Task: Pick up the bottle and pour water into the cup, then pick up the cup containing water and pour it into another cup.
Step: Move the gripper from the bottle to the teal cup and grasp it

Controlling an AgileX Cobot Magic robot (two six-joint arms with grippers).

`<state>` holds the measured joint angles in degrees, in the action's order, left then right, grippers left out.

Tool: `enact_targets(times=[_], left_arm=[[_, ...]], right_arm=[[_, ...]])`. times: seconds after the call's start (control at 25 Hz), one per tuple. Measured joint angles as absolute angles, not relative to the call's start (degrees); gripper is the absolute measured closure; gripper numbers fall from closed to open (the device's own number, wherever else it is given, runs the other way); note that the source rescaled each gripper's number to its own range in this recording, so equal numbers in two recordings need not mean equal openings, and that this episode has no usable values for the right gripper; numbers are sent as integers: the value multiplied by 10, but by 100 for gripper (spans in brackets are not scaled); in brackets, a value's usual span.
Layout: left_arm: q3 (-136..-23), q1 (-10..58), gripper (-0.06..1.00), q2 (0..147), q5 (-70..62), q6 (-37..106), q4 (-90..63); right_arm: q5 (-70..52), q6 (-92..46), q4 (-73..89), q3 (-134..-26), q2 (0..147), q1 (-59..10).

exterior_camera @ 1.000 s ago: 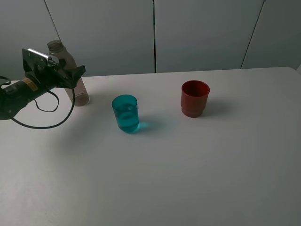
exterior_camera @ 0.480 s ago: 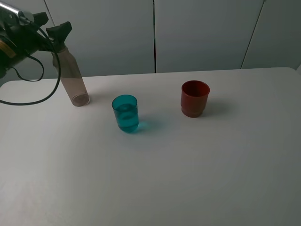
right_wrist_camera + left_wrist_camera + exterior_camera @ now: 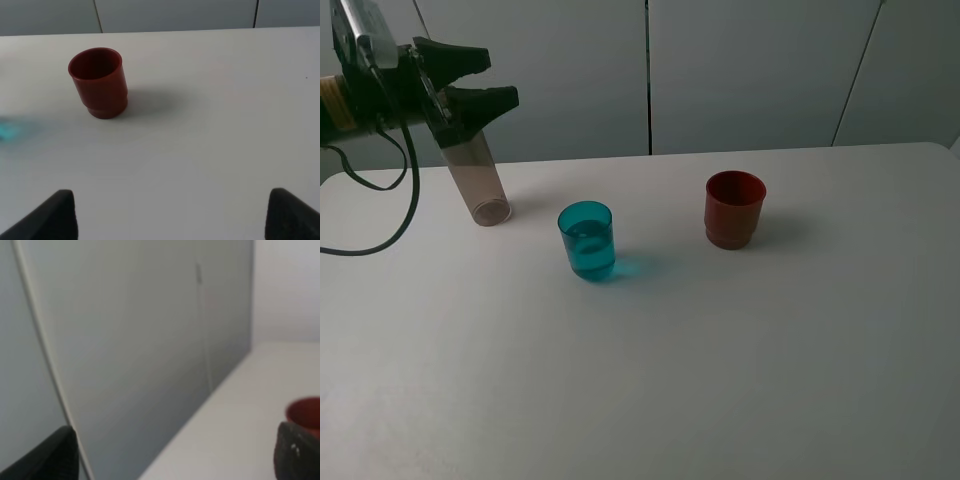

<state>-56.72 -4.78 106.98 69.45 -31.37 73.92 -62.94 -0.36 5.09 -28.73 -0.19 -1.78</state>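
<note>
**A:** Left tool [image 3: 500, 78] status?

**B:** Jaws spread wide, nothing between them. It hangs raised above the bench [image 3: 720, 380], tips aimed toward the cups.

**A:** Bottle?

**B:** The bottle [image 3: 475, 185] stands on its base behind the left tool, with its neck hidden behind the tool. No contact that I can see.

**A:** Why there?

**B:** My read: the teal cup [image 3: 587, 240] has water in it, so the first pour looks done. The bottle sits off to the far side, which keeps it out of the lane between the two cups.

**A:** Cup positions?

**B:** Teal cup is ahead of the left tool's tips and well below them, near the bottle but apart from it. Red cup [image 3: 734, 208] is further out the same way, well apart from the teal one. Can't see water in it.

**A:** Right tool?

**B:** The right tool [image 3: 170, 200] is out of the high view. Its wrist camera shows the fingers wide apart and holding nothing, with the red cup ahead and off to one side, not touching.

**A:** Next?

**B:** Judgement only: the teal cup needs grasping. Its walls are smooth and tapered and it's carrying water, so grip it mid-wall and keep it level or it slips or spills. Can't tell which arm takes it.
</note>
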Motion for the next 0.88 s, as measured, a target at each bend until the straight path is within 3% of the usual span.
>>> enact_targets(times=[0.88], left_arm=[[-506, -46, -4, 1226, 694, -228, 838]], right_arm=[[-629, 0, 51, -287, -2, -18]])
